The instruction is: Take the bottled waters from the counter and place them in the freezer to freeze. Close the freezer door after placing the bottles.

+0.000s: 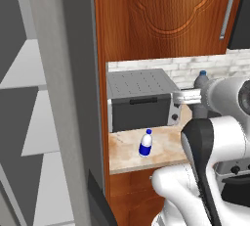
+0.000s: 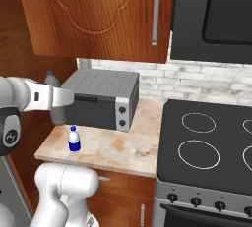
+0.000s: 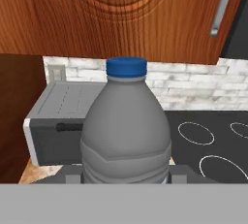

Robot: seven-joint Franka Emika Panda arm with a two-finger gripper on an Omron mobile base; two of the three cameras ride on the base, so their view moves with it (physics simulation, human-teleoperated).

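One grey bottle [image 3: 126, 131] sat clamped in the hand [image 2: 60, 104], lifted clear of the table [image 2: 133, 147] beside the toaster oven [image 2: 101, 98]. The blue-labelled bottle [image 1: 145, 143] stood near the table's front edge. Swinging toward the open freezer [image 1: 34, 122] risked clipping its door [image 1: 63, 102], knocking the bottle loose.

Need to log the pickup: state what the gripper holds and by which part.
The gripper is shut on the grey bottle, gripping the middle of its body, below the shoulder. The bottle stands upright, lifted above the counter.
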